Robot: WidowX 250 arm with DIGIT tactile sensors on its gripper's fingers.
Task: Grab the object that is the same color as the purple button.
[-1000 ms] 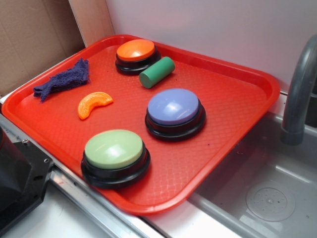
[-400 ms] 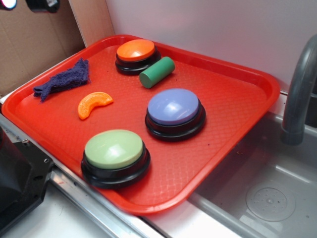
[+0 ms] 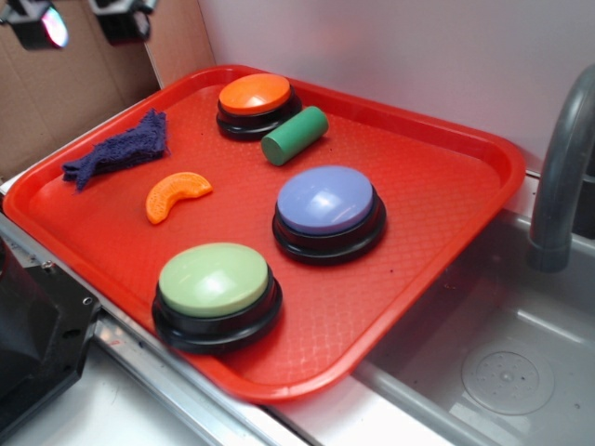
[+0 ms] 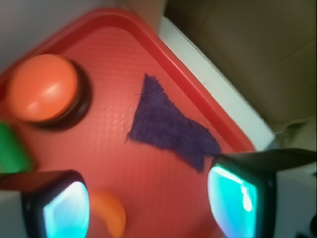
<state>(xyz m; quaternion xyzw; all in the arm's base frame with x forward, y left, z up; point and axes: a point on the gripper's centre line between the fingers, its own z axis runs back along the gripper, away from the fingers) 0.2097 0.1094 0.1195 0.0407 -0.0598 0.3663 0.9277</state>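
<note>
The gripper (image 4: 148, 203) hangs high in the air with its jaws spread wide and nothing between them. Below it, the purple fuzzy rag (image 4: 168, 126) lies flat on the red tray (image 3: 437, 200), near the tray's rim at about 10 o'clock. The orange button (image 3: 254, 94) sits at 12 o'clock. The purple button (image 3: 325, 200) sits in the middle, well apart from the rag.
</note>
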